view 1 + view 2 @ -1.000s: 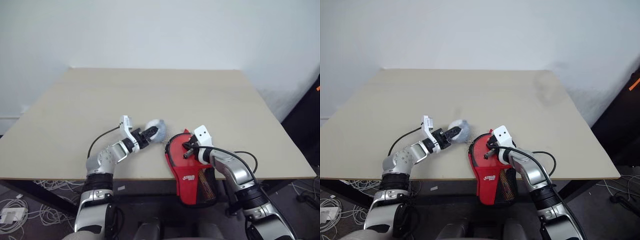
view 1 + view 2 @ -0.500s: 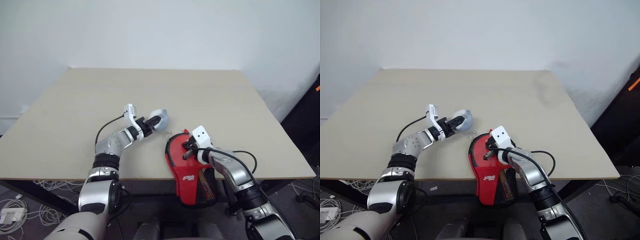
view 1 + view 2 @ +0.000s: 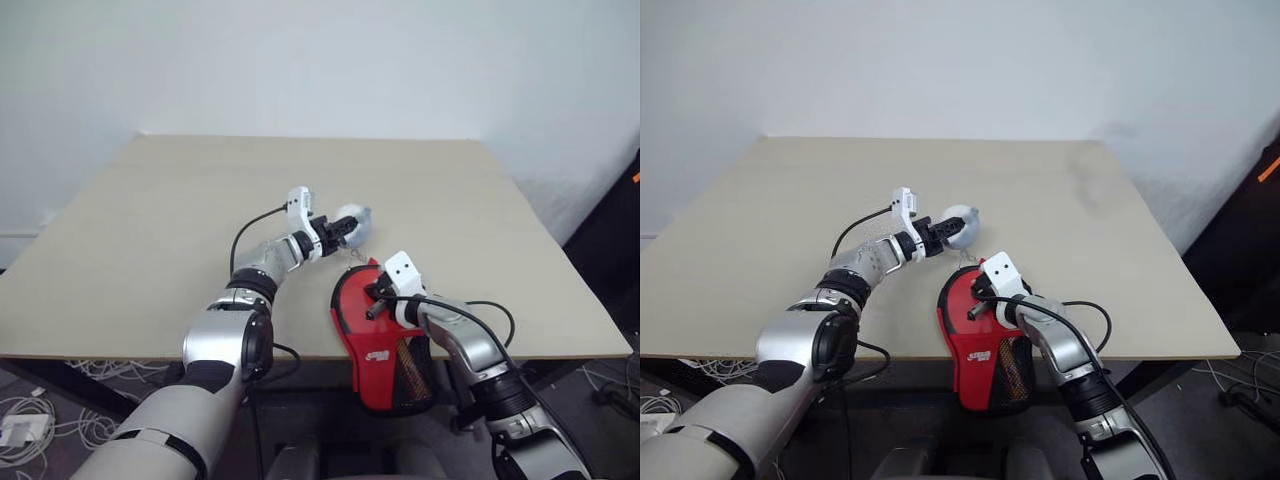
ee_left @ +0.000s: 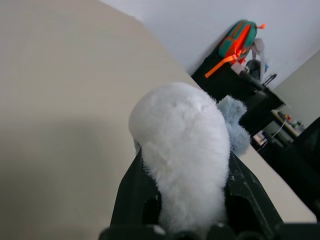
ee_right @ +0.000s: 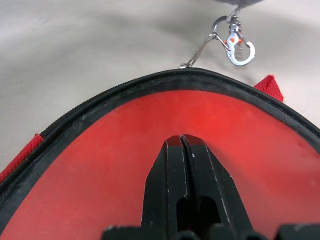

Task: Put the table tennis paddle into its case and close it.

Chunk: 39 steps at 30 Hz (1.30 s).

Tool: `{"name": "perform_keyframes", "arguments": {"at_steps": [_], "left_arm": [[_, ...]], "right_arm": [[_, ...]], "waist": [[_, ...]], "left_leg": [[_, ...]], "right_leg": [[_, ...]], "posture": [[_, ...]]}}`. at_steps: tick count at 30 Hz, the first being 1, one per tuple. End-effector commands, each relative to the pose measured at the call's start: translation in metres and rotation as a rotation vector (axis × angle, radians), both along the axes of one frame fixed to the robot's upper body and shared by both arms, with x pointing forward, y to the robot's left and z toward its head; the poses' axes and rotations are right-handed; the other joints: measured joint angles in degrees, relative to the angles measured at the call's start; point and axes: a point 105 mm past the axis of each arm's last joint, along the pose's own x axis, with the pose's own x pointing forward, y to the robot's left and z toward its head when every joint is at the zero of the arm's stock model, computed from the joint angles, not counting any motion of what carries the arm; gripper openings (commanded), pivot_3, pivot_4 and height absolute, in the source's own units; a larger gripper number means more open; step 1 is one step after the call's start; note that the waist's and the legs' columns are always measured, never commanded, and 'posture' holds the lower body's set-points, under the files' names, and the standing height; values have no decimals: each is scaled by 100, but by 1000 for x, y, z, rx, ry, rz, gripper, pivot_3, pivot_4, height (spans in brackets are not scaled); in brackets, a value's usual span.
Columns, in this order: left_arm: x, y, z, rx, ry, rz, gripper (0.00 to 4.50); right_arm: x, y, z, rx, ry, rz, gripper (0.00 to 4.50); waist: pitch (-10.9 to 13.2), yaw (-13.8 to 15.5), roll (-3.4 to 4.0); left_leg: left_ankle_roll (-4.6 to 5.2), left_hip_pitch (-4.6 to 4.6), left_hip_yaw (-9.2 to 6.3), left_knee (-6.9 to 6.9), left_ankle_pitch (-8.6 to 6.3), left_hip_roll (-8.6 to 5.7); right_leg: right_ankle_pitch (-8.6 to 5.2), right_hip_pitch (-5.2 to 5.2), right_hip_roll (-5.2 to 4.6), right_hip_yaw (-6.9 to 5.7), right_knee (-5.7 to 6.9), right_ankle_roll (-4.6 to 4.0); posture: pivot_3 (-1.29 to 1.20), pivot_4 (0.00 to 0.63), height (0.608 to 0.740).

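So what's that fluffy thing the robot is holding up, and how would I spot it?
Start at the tan table, then find the red case hanging over its near edge. Just beyond it, the left gripper pinches a white-and-grey pompom, clipped to the case's zipper by a metal clasp; it is the only furry thing there.

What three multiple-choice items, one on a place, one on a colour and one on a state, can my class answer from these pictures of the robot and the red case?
1. Where does the case lie?
A. at the table's far edge
B. at the near edge of the table, partly overhanging it
C. on the floor

2. What colour is the fluffy ball in the left gripper?
A. white with a grey-blue tuft
B. green
C. black

3. How do the right gripper's fingers stand?
A. wide open
B. shut, on the case's red face
C. clamped on the ball

Key: B, the case's lower part hangs past the near edge; A, the left wrist view shows white fur; B, the two black fingers meet with no gap.
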Motion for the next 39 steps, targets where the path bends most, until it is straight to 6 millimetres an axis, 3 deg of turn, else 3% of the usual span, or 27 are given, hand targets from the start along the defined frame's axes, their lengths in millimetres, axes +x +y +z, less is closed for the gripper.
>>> {"name": "perform_keyframes", "arguments": {"at_steps": [1, 4, 7, 11, 15, 16, 25, 33, 39], "left_arm": [[6, -25, 48, -20, -160, -68, 867], [-3, -35, 36, 33, -157, -149, 867], [-23, -44, 9, 151, -160, -314, 867], [-39, -40, -20, 226, -118, -419, 867], [-46, -34, -30, 227, -86, -449, 867], [-46, -34, -31, 225, -82, -451, 1419], [-45, -31, -31, 214, -73, -431, 4467], [-49, -36, -24, 199, -108, -487, 4467], [-58, -39, -6, 136, -158, -587, 4467]], "right_arm": [[-10, -3, -21, -40, 78, 3, 0], [-11, -4, -20, -40, 77, 0, 0], [-12, -4, -19, -34, 77, -5, 0], [-12, -3, -17, -29, 72, -1, 0], [-12, -3, -14, -29, 66, 11, 0], [-13, -3, -13, -29, 65, 15, 0], [-26, -14, 10, -48, 29, 91, 0], [-51, -32, 55, -59, -23, 229, 0], [-49, -44, 74, -81, -52, 236, 0]], "waist": [[0, -3, 0], [0, -5, 0], [-1, -4, 1], [-2, -6, 4], [-2, -5, 3], [-2, -4, 3], [-2, 0, 3], [2, 1, 1], [4, 0, -1]], "left_leg": [[0, -1, 0, 0, 0, 0], [1, -1, 0, -1, -1, 0], [1, 0, 2, -1, -1, 0], [3, 2, 3, -2, -2, 0], [3, 1, 1, -1, -2, 1], [3, 1, 0, -1, -2, 1], [7, -2, -1, 3, -5, 0], [9, -13, 0, 8, -6, 0], [8, -13, 1, 10, -6, 2]], "right_leg": [[0, 0, 0, 0, 0, 0], [-1, -2, -1, 1, 2, 2], [-1, -1, 0, 2, 2, 2], [-1, 0, 0, 2, 2, 2], [-1, -2, 0, 2, 3, 2], [-1, -1, 0, 1, 2, 2], [-4, 0, -2, 0, 2, 6], [-5, -9, -3, -1, 3, 8], [-5, -8, -4, -4, 2, 9]], "posture": [[0, 0, 739], [0, 0, 739], [0, 0, 739], [0, 0, 739], [0, 0, 739], [0, 0, 739], [0, 0, 739], [0, 0, 739], [0, 0, 739]]}}
